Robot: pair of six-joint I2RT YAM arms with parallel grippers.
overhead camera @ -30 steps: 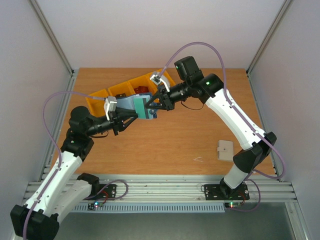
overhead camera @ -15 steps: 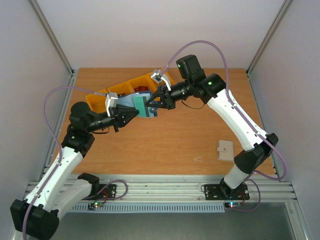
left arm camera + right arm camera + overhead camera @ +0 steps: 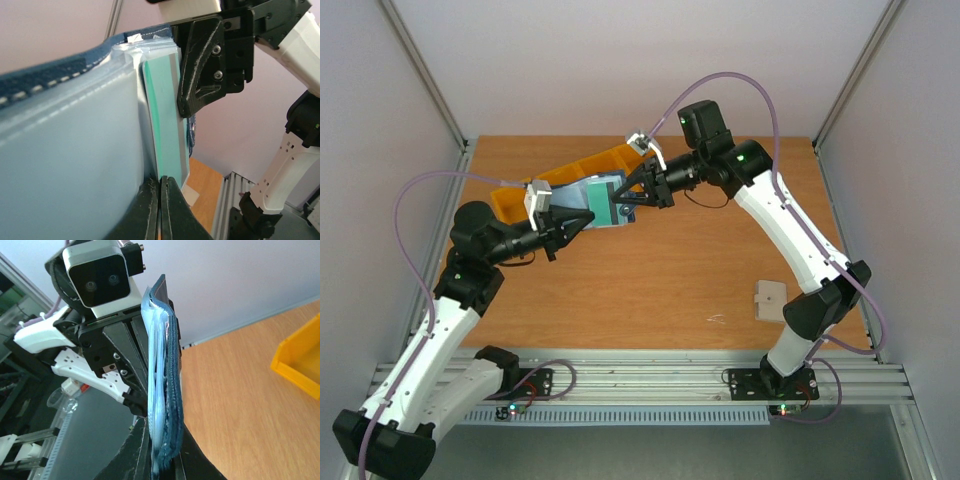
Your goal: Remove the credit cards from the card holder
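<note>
Left gripper [image 3: 160,200]: mine, fingers pinched together on the lower edge of a teal credit card [image 3: 165,125].
Right gripper [image 3: 161,452]: mine, clamped on the card holder [image 3: 172,380].
Card holder: open, held in the air between my two arms, above the table [image 3: 670,270], near yellow bins [image 3: 515,203].

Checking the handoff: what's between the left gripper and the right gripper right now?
The card holder, held in the air, a teal credit card in its pocket. The top view shows it between left gripper and right gripper.
</note>
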